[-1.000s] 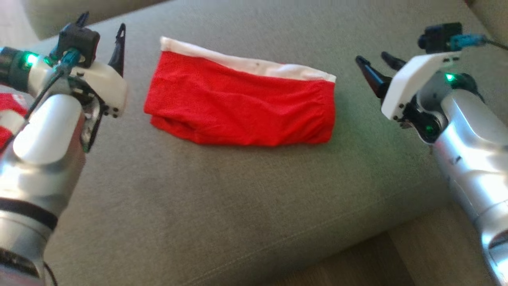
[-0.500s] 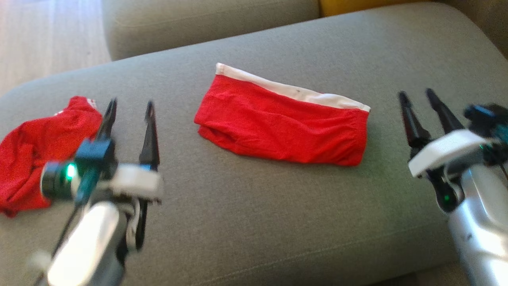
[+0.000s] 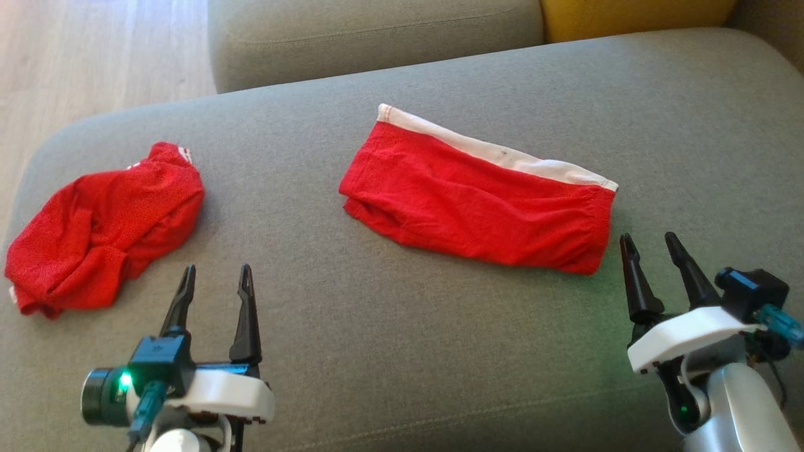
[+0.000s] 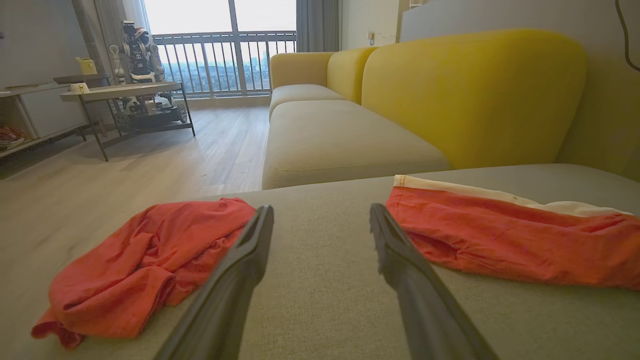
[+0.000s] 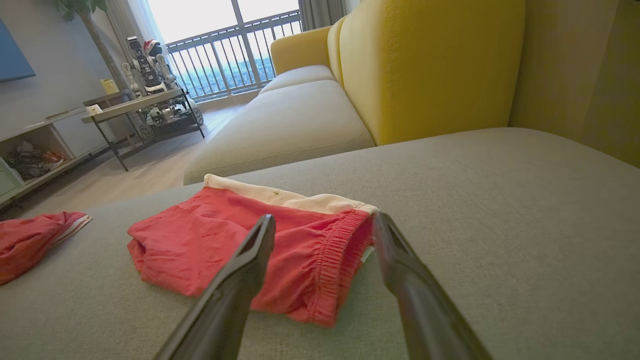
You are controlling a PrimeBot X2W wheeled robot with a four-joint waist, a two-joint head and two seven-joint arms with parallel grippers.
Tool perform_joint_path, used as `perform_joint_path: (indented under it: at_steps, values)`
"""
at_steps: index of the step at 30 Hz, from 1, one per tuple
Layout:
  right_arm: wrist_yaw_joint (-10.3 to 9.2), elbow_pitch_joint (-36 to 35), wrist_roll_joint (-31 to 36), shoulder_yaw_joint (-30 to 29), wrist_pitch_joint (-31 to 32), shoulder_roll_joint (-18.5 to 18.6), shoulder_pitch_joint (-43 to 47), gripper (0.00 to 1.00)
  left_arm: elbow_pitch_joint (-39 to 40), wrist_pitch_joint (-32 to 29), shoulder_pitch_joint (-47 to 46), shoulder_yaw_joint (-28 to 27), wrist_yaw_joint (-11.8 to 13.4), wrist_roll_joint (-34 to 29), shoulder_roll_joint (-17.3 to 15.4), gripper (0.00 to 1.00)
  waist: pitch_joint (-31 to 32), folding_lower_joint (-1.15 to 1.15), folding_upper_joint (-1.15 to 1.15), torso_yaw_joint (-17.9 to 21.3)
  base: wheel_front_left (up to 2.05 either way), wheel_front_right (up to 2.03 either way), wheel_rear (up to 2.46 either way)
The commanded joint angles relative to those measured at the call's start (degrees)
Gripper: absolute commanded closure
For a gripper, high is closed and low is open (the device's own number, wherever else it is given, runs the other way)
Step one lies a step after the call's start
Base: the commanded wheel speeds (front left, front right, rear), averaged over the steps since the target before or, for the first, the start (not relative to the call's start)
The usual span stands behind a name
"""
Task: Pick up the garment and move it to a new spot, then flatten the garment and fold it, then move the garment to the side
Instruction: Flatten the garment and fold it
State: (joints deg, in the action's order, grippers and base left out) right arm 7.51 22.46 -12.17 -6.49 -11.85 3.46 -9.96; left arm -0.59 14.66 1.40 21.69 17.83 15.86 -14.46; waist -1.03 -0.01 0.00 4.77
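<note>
A folded red garment with a white band [image 3: 477, 207] lies flat near the middle of the grey cushion [image 3: 402, 364]. A second, crumpled red garment [image 3: 100, 229] sits at the cushion's left end. My left gripper [image 3: 217, 279] is open and empty, near the front edge, just right of the crumpled garment [image 4: 145, 265]. My right gripper [image 3: 650, 245] is open and empty, just in front of the folded garment's right end [image 5: 240, 240]. In the left wrist view the folded garment [image 4: 505, 235] lies beyond and to the right of my fingers.
A yellow backrest [image 3: 628, 16] and another grey seat cushion [image 3: 377, 31] lie behind. Wooden floor [image 3: 81, 56] is at the far left. A low table stands across the room, with a wheeled robot on the floor behind it.
The camera has shifted, bringing the crumpled garment into view. Both grippers have drawn back toward the cushion's front edge, fingers pointing away. The folded garment lies where it was.
</note>
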Motion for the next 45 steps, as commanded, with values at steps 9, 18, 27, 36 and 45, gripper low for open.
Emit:
perform_joint_path:
  at_steps: [9, 18, 27, 36, 45]
  values:
    - [-0.02, 5.92, -7.51, -1.45, 1.50, -0.56, -6.77, 0.00, -0.77, 0.33, -4.10, -3.59, -4.57, -4.20, 2.07, 0.00, -2.82, 0.01, 0.00, -2.75, 0.00, 0.00, 0.00]
    - [-0.02, 23.39, -15.47, -6.34, 1.33, -0.57, -15.32, 0.00, -2.70, 0.33, -5.88, -3.90, -6.97, -6.89, 4.05, 0.00, -5.22, 0.01, 0.00, -6.54, 0.00, 0.00, 0.00]
    - [-0.02, 39.90, -19.18, -6.99, 0.96, -0.57, -21.93, 0.00, -3.09, 0.34, -5.85, -5.29, -8.01, -8.03, 4.73, 0.00, -5.89, 0.01, 0.00, -7.77, 0.00, 0.00, 0.00]
    - [-0.02, 48.97, -25.62, -4.53, 1.40, -0.57, -26.99, 0.00, -3.71, 0.34, -6.66, -5.78, -9.01, -9.14, 5.79, 0.00, -6.88, 0.01, 0.00, -7.87, 0.00, 0.00, 0.00]
    - [-0.02, 48.68, -31.62, 4.64, 2.62, -0.57, -27.58, 1.00, -4.30, 0.34, -7.20, -6.67, -9.64, -9.62, 6.60, 0.00, -7.10, 0.01, 0.00, -7.40, 0.00, 0.00, 0.00]
